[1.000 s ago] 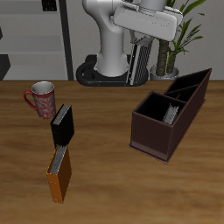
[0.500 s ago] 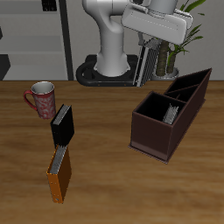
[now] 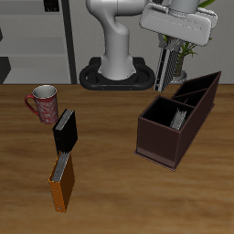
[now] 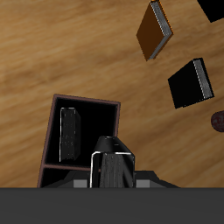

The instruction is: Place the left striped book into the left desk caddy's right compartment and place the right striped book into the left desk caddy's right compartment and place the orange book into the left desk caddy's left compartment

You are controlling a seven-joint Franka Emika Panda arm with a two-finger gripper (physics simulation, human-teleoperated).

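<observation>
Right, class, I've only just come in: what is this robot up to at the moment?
The arm is carrying a striped book, held upright in its gripper above the back of the left desk caddy. One striped book already stands in one of the caddy's compartments. The orange book lies untouched near the table's front edge, beside a black book and a red mug. So one book is filed, one is on its way, and the orange one has not yet been moved.
</observation>
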